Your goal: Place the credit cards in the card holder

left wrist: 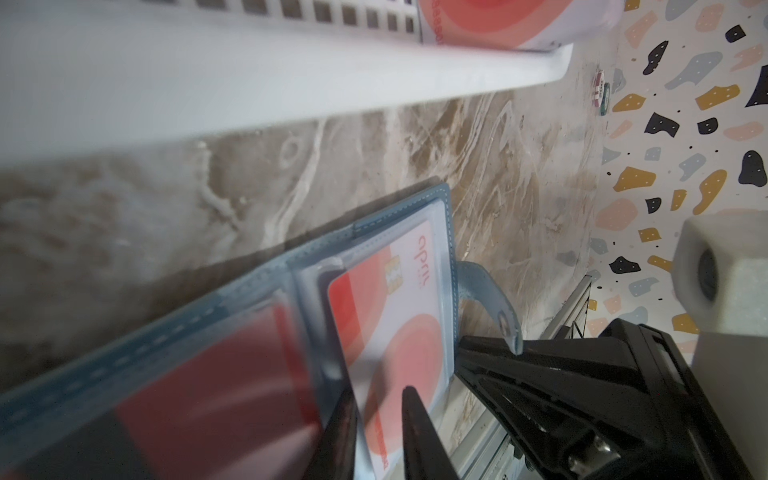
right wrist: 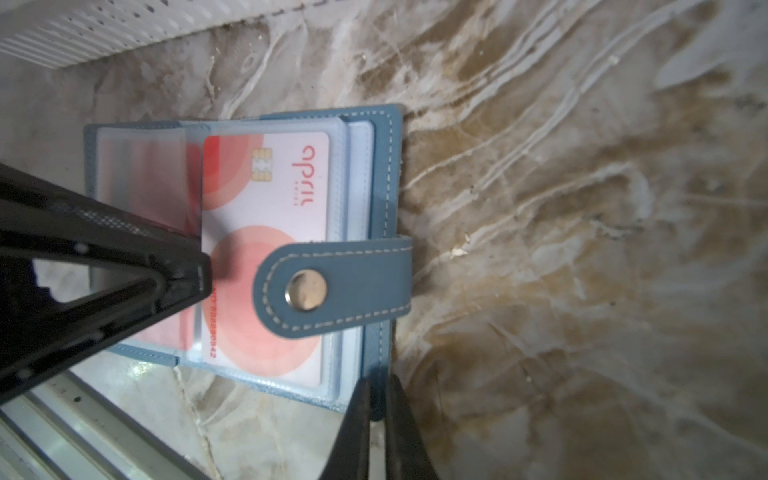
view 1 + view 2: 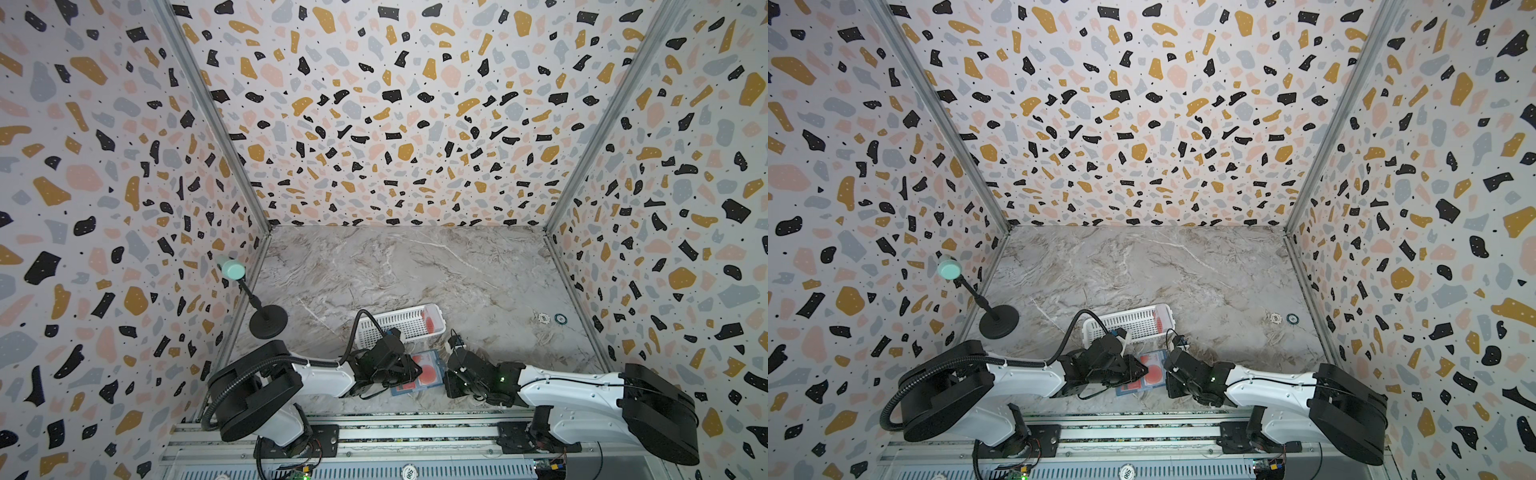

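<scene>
The slate-blue card holder (image 3: 436,358) (image 3: 1160,356) (image 2: 380,166) lies open on the marble table between both grippers. A pale credit card (image 3: 428,374) (image 1: 415,299) (image 2: 270,199) with a red-orange circle sits in its clear right-hand pocket. The snap tab (image 2: 332,286) stands up from the holder's right edge. A red-backed card (image 1: 208,395) shows under the left-hand pocket. My left gripper (image 3: 417,370) (image 1: 376,399) stands over the pale card's edge, its jaws a narrow gap apart. My right gripper (image 3: 445,380) (image 2: 376,382) is shut on the holder's cover edge. Another credit card (image 3: 430,320) (image 1: 478,20) leans in the basket.
The white slotted basket (image 3: 399,320) (image 1: 249,83) stands just behind the holder. A black stand (image 3: 266,320) with a teal head is at the left wall. Two poker chips (image 3: 560,318) lie far right. The metal rail (image 3: 374,428) runs along the front edge.
</scene>
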Robot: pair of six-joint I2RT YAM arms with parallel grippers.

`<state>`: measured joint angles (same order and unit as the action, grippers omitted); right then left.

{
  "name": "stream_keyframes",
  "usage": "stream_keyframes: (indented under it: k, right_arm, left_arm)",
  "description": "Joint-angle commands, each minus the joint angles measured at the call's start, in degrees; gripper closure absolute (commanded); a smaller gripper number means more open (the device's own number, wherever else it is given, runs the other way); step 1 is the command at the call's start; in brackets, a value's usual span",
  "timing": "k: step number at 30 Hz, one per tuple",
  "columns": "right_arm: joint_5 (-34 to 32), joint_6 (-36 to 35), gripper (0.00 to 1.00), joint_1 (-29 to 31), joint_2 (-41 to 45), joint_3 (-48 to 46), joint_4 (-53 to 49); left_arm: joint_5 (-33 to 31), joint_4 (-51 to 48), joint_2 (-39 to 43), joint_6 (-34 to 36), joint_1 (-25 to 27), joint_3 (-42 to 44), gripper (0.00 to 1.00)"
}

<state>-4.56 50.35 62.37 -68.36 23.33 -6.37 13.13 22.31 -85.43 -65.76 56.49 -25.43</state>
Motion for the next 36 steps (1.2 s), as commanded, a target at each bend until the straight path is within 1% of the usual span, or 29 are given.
stream_keyframes:
  k: [1,5,7,9,12,15,21,28,36]
  right_arm:
    - [-0.5,0.3,0.89,0.3,-1.2,-0.4,-2.3]
    - [-0.6,0.4,0.89,0.3,-0.8,-0.4,-2.6]
    - [-0.7,0.6,0.89,0.3,-0.2,-0.5,-2.8]
    - [-1.0,0.7,0.89,0.3,0.8,-0.4,-3.3]
    - [-1.0,1.0,0.87,0.3,2.6,-0.4,-3.7]
    - [-0.7,1.1,0.83,0.3,5.0,-0.4,-3.2]
    - [2.3,0.3,0.82,-0.2,8.5,-0.8,0.2]
    - [4.3,-0.2,0.83,-1.7,8.4,-1.3,1.8]
    - [4.6,-0.2,0.83,-2.2,8.2,-1.4,2.1]
  left_arm:
    - [1.1,0.6,-0.8,0.4,0.6,-2.0,0.77]
    - [0.3,-1.6,-0.3,1.3,0.6,-2.4,0.77]
    - [-1.3,-5.0,0.5,2.6,0.6,-3.0,0.77]
    - [-3.7,-11.2,1.7,4.3,0.6,-3.9,0.77]
    - [-5.5,-14.0,3.3,4.8,0.6,-4.0,0.77]
    - [-5.7,-14.6,4.3,4.8,0.6,-4.0,0.80]
    - [-5.4,-14.7,3.1,5.7,1.2,-5.5,0.83]
    - [-6.3,-15.4,0.5,6.3,2.5,-7.9,0.85]
    - [-8.5,-18.7,-1.2,7.1,3.3,-9.1,0.88]
